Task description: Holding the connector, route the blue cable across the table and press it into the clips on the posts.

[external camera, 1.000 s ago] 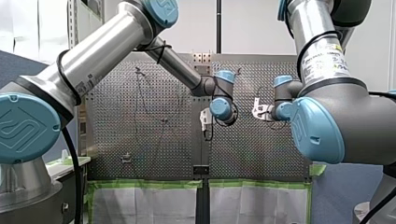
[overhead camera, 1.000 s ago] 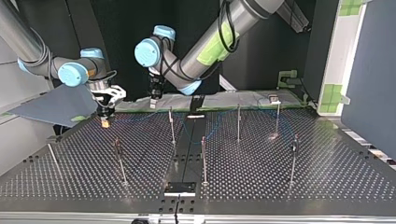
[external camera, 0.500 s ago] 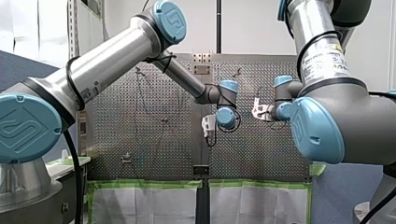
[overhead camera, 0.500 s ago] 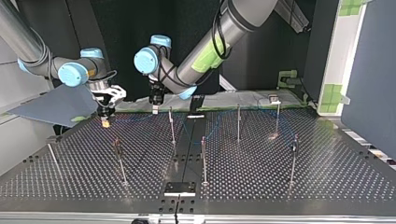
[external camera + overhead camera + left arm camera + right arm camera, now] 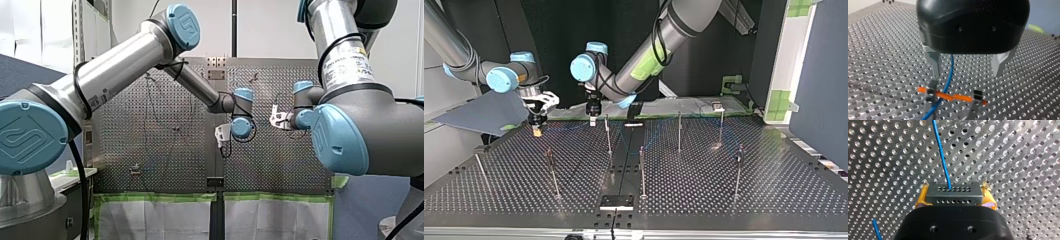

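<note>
Spread wide, the robot's left claw (image 5: 967, 74) hangs just above the counter (image 5: 885, 50). Its two metal fingers (image 5: 935, 62) are well apart and nothing is clamped between them. The right claw (image 5: 954, 195) is closed, its yellow pads (image 5: 989, 198) pressing on either end of the connector (image 5: 953, 193).

The perforated counter fills the lower part of the top view. The right arm (image 5: 499, 79) comes in at that view's left, with its claw low over the far left part of the counter. The left arm (image 5: 659, 45) reaches down from the view's right half, its claw pointing down near the far middle. Thin upright posts (image 5: 679, 131) stand scattered over the counter, well apart from one another. The left claw is just beside the one at the far middle.

The connector is a flat grey block with two rows of small holes on its face, held over the counter. The blue cable (image 5: 941, 155) leaves the middle of that face and runs away ahead of the right claw. In the left wrist view the blue cable drops between the left claw's fingers, nearer one of them and touched by neither. It then crosses an orange bar (image 5: 954, 96) just beside a small metal clip (image 5: 931, 91) under the claw. Whether it sits inside the clip cannot be told.
</note>
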